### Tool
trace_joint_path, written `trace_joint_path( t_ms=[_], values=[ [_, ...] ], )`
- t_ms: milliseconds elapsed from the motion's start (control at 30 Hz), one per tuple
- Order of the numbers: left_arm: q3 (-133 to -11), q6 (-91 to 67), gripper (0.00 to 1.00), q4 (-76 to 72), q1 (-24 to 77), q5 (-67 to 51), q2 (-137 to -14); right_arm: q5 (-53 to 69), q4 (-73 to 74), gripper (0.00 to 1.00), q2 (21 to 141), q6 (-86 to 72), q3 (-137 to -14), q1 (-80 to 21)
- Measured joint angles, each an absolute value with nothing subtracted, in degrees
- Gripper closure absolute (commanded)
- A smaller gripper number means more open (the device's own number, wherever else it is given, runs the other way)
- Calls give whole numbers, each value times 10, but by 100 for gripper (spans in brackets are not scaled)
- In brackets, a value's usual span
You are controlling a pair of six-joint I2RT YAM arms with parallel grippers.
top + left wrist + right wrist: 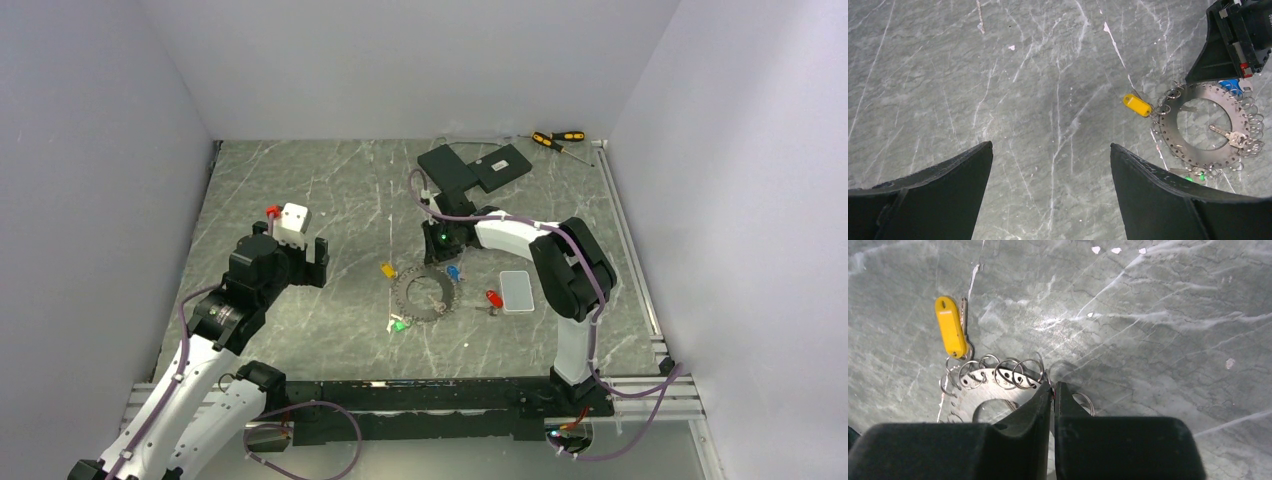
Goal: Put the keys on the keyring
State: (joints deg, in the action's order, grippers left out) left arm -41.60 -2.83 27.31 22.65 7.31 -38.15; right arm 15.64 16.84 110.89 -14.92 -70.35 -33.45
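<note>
Grey steel keyring (1166,125) lies mid-table, yellow key (950,327) at its rim — my right claw (1052,386) clenches there, seemingly to pinch a wire loop (1083,402), while my left claw (1050,146) hangs spread wide.

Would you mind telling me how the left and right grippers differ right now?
The left gripper is wide open; the right gripper is shut. The left hangs over the table, apart from the keyring; the right sits at its rim. Both face the table.
</note>
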Motion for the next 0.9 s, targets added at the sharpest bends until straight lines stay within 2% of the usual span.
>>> trace_joint_path(
  t_ms=[167, 267, 400, 600, 900],
  values=[
    [-416, -28, 8, 273, 225, 73, -383, 166, 174, 70, 1109, -137, -703, -338],
    [-416, -28, 9, 273, 224, 73, -385, 172, 182, 63, 1109, -132, -706, -339],
    [-416, -28, 9, 273, 224, 73, -385, 183, 187, 63, 1109, -130, -708, -340],
    [-416, -28, 9, 273, 223, 73, -387, 191, 189, 71, 1108, -131, -708, -340],
    [-416, -28, 9, 273, 222, 73, -389, 197, 193, 67, 1094, -128, -707, -340]
  ],
)
